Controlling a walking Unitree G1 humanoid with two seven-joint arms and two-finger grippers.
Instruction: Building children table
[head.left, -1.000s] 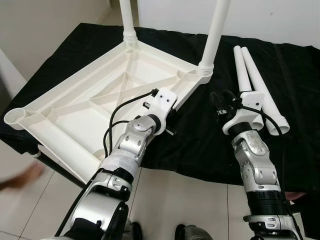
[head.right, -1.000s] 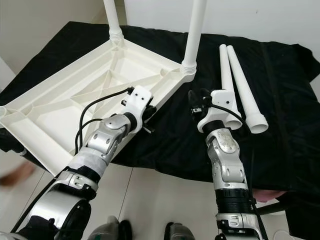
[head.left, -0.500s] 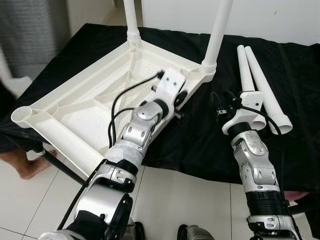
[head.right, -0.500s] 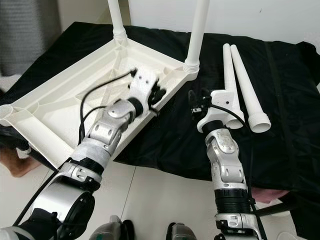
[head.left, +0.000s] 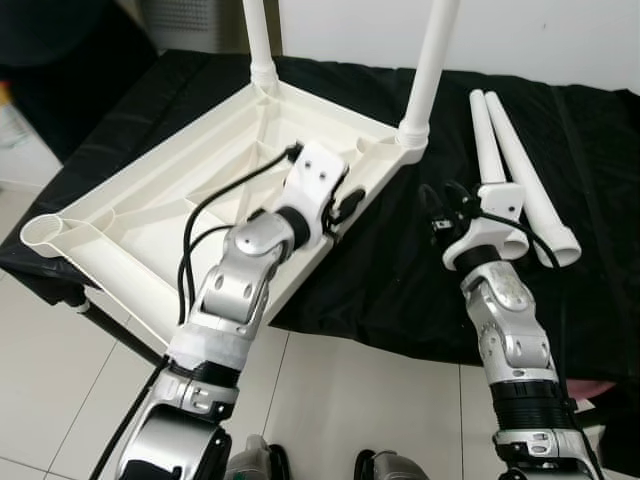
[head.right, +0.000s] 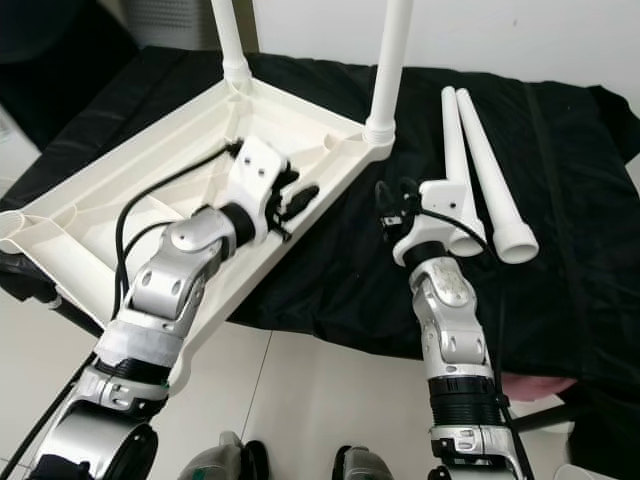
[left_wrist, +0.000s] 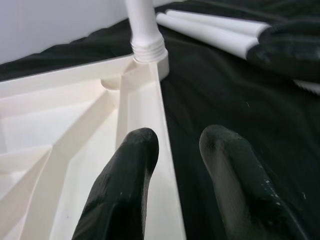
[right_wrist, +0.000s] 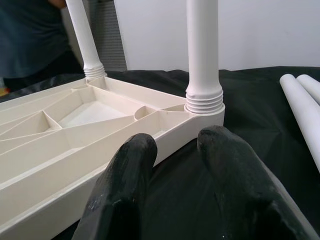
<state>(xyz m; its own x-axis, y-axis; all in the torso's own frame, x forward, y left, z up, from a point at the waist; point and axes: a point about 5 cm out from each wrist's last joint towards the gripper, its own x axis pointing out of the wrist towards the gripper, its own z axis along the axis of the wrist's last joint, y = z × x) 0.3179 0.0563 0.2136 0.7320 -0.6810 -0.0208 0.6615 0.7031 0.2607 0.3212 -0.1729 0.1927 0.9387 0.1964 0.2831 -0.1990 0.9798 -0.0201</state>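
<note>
While the right gripper (head.right: 392, 208) hovers empty and parted over the black cloth (head.left: 400, 290), the left gripper (head.left: 345, 205) straddles, fingers apart, the right rim of the upturned white tabletop (head.left: 150, 220). Two legs (head.left: 432, 62) stand upright at its far corners; two loose legs (head.left: 520, 175) lie right, running near to far.

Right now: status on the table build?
Left gripper open at tabletop rim. Right gripper open, empty, above cloth. Two legs fitted, two loose.

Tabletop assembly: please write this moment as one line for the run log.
tabletop upside down, two legs fitted | two loose legs on black cloth | left gripper open over tabletop rim | right gripper open, empty
</note>
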